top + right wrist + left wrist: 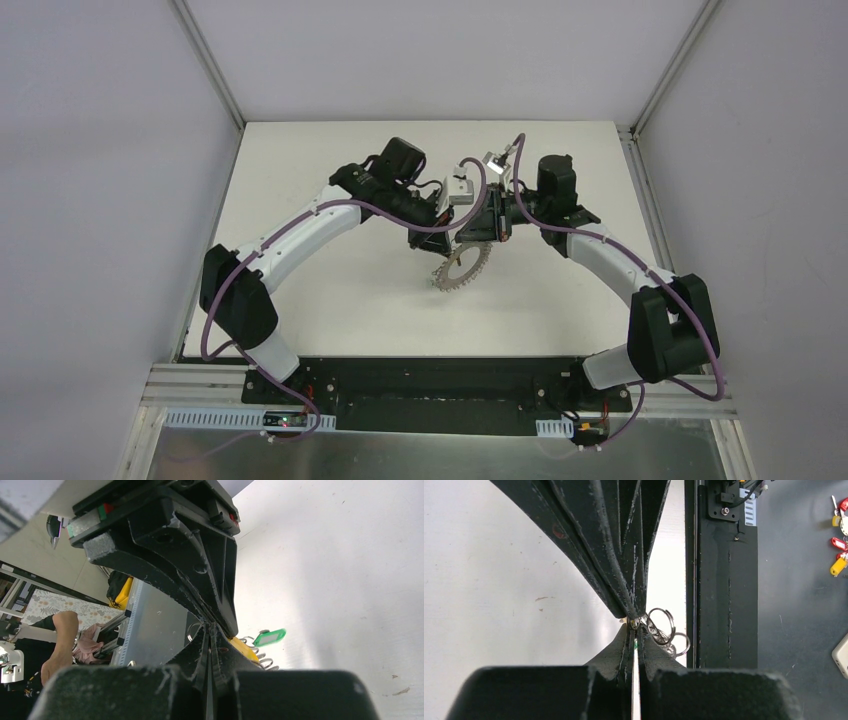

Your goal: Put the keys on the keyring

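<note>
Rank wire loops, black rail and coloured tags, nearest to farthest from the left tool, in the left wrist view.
1. Wire loops, just right of the left tool.
2. Black rail, further right.
3. Coloured tags, far right edge.

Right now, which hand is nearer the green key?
Left hand, probably: the green key shows between its fingers. The right hand meets it tip to tip, apparently pinching the keyring.

We log bright, even overhead light, soft shadows on the table [300,160], glare in the right wrist view, blurred wrist-view foregrounds.
</note>
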Robot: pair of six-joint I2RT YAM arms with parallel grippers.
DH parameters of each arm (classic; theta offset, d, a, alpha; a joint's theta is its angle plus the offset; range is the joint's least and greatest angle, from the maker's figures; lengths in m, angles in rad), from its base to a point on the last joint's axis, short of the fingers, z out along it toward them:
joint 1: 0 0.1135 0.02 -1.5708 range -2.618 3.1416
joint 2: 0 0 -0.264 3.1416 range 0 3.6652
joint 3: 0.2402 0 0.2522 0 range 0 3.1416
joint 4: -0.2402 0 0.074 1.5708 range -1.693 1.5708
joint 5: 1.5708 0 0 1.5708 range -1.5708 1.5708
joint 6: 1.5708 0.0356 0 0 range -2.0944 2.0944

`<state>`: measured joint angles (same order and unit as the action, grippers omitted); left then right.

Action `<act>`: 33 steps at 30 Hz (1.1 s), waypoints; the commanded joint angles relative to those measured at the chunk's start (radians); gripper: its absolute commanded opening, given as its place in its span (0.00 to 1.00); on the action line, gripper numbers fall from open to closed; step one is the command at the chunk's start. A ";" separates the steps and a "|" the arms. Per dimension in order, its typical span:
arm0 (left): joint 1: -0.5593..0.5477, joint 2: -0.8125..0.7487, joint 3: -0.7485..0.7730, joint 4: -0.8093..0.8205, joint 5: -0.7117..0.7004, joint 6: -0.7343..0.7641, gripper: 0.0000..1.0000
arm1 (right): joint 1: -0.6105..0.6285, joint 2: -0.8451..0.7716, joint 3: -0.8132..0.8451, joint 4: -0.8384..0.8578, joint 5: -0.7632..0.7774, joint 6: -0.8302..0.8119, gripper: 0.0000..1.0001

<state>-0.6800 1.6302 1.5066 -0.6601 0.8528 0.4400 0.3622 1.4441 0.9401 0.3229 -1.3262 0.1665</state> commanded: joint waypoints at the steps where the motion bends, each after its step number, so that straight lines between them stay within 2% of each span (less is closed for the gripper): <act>1: -0.018 -0.002 0.027 -0.038 0.005 0.040 0.00 | -0.008 -0.004 0.019 0.069 -0.010 0.023 0.00; 13: -0.064 -0.003 0.020 -0.023 -0.109 0.022 0.00 | -0.011 0.009 0.013 0.070 0.043 0.033 0.00; 21: -0.056 -0.022 0.025 -0.018 -0.151 0.004 0.25 | -0.020 0.006 0.000 0.069 0.008 0.001 0.00; 25: -0.023 -0.026 0.034 -0.010 -0.122 -0.027 0.35 | -0.032 0.009 -0.011 0.069 -0.041 -0.025 0.00; 33: 0.004 -0.003 0.055 0.013 -0.026 -0.092 0.39 | -0.031 0.013 -0.012 0.070 -0.074 -0.036 0.00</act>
<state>-0.6804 1.6302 1.5150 -0.6682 0.7464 0.3950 0.3355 1.4658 0.9215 0.3405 -1.3437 0.1486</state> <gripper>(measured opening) 0.384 0.007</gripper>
